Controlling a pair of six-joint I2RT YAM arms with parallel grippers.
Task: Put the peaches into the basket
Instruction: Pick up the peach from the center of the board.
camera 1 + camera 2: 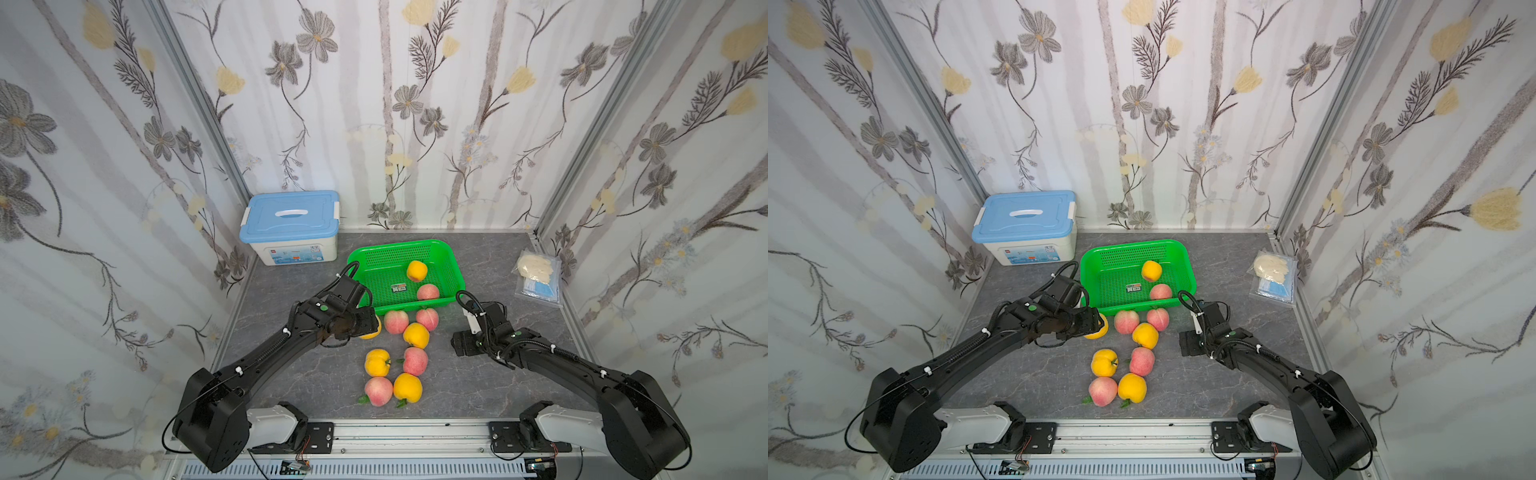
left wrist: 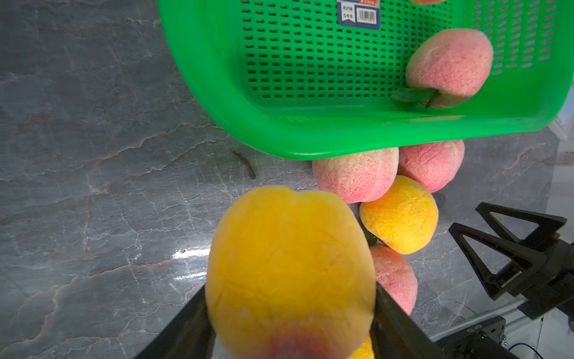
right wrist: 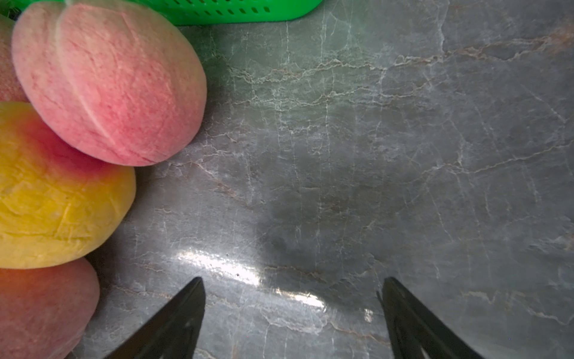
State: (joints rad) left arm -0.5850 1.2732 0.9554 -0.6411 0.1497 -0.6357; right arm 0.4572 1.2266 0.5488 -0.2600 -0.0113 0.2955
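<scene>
The left jaws are clamped on a yellow peach [image 2: 289, 273], held beside the basket's [image 1: 401, 306] front-left corner and not yet over the rim. The right jaws stand apart and empty over bare table [image 3: 403, 155], just right of the loose fruit.

The peaches look light and foam-like. Their creased skin should give a little and resist slipping, but being round they will likely roll once released. Each is best taken across its widest middle, clear of the leaves.

There are ten peaches, five yellow and five pink:
- Two lie in the basket, one yellow [image 1: 417, 271] and one pink [image 1: 428, 292].
- Seven, four pink and three yellow, cluster from the basket's front wall toward the table's front edge.
- One is in the grip.
</scene>
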